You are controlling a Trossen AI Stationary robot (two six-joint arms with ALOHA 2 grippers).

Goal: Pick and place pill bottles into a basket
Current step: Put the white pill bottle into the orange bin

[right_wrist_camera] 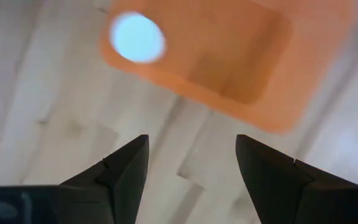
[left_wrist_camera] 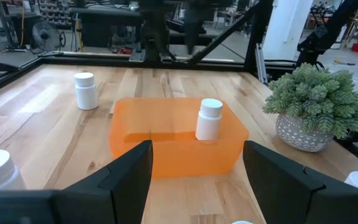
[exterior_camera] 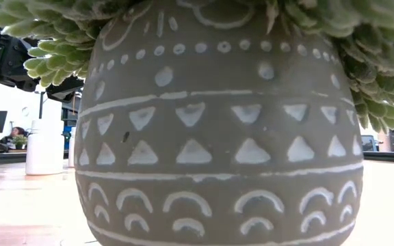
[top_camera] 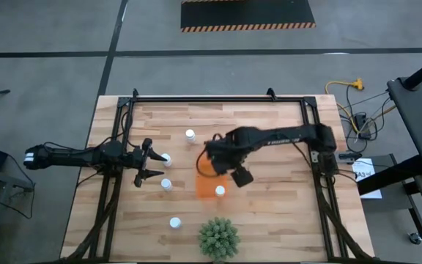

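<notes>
Light wooden plank worktop (top_camera: 269, 147) with a black metal frame along its edges, standing on a grey concrete floor (top_camera: 50, 29). A black patch with striped hazard edging (top_camera: 246, 15) lies on the floor beyond the far edge.

Left arm reaches in from the left side. Left claw (top_camera: 154, 165) is well above the planks, fingers spread wide, nothing between them. One small white cylindrical pill bottle with white cap (top_camera: 166, 158) stands just beside its fingertips.

Three more white bottles stand loose on the wood: one below the claw (top_camera: 166, 184), one nearer the front edge (top_camera: 174, 222), one toward the far side (top_camera: 190, 135).

Centre: small bright orange rectangular plastic basket (top_camera: 209, 187). One white bottle (top_camera: 220, 191) stands upright inside it at one end; confirmed in the left wrist view (left_wrist_camera: 209, 119).

Right arm stretches across from the right side. Right claw (right_wrist_camera: 191, 165) hangs above the basket, fingers apart, empty; the bin and the bottle cap show beneath it.

Front edge: green spiky round plant in a grey patterned ceramic pot (top_camera: 219, 238).

Right of the worktop: yellow cable (top_camera: 343, 86) on the floor. Workshop room behind, shelving and equipment, indistinct.
</notes>
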